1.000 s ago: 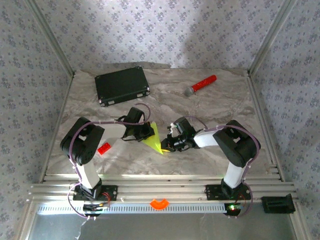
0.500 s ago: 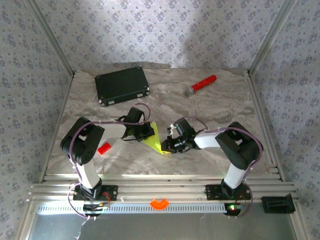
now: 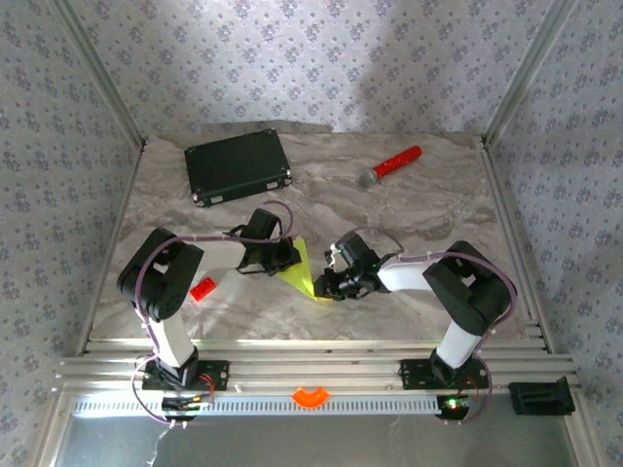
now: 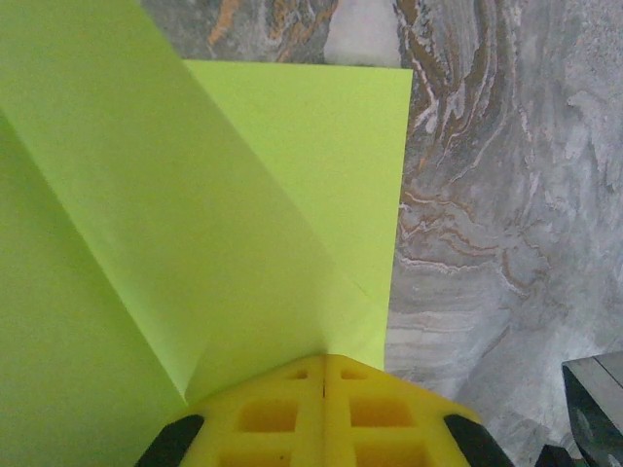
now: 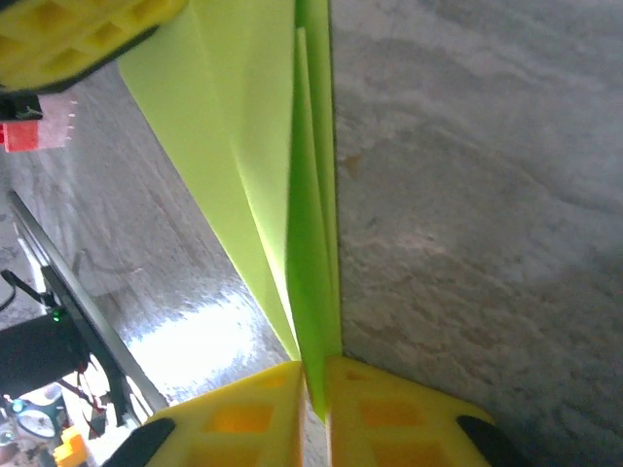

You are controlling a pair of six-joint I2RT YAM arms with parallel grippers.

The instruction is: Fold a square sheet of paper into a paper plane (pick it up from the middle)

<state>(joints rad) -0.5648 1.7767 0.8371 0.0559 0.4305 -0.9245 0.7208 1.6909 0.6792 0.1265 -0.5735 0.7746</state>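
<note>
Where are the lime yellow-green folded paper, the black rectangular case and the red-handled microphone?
lime yellow-green folded paper point(image 3: 300, 272): top external view, centre of its visible face.
black rectangular case point(image 3: 238, 165): top external view, centre of its lid.
red-handled microphone point(image 3: 397, 161): top external view, on the red handle.

**Paper** point(image 3: 300, 270): plain lime yellow-green, unmarked.
**Table** point(image 3: 438, 209): grey and beige marble veining.
**Case** point(image 3: 238, 165): black.
**Microphone** point(image 3: 391, 165): red handle, grey head.
**Block** point(image 3: 202, 289): red.
**Left gripper** point(image 4: 323, 362) and **right gripper** point(image 5: 313, 370): yellow pads with black edges.
**Left arm** point(image 3: 165, 282) and **right arm** point(image 3: 467, 287): black joints, white links.
**Walls** point(image 3: 292, 58): pale grey with a small repeated floral print.
**Clip** point(image 3: 311, 396): orange, on a silver **rail** point(image 3: 389, 355).
</note>
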